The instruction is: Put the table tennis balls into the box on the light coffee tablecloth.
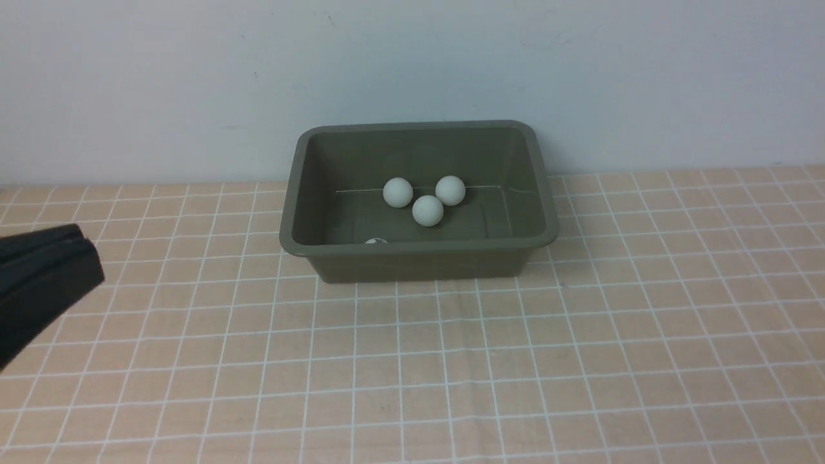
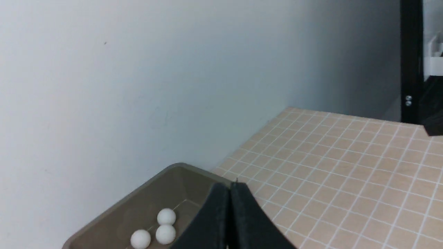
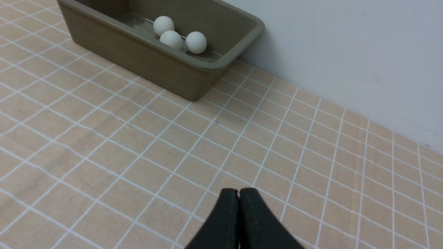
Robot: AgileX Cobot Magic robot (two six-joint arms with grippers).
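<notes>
So the table tennis balls (image 1: 427,210) were sitting inside the box (image 1: 419,254), three of them bunched in a little triangle around the middle of its floor, touching or nearly touching, and a fourth one (image 1: 376,241) was just barely peeking over the near rim, tucked against the front wall with a dark mark on it. Couldn't spot a fifth anywhere in the views. The box was this olive-green tub with a flared rim, parked on the light coffee tablecloth (image 1: 451,361) toward the far side of the tabletop, just in front of the pale wall (image 1: 412,64). Both wrist cameras picked up the same trio of balls in the tub. The left gripper (image 2: 230,188) was up off the cloth, well to the left of the box in the front view, where only its dark tip poked in at the frame edge, and its jaws were pressed together with nothing in them. The right gripper (image 3: 238,193) didn't appear in the front view at all, but its own camera showed the black jaws clenched flush together over bare cloth, well apart from the box and empty too. A dark vertical post (image 2: 411,58) stood past the far corner of the cloth in the left wrist view.
</notes>
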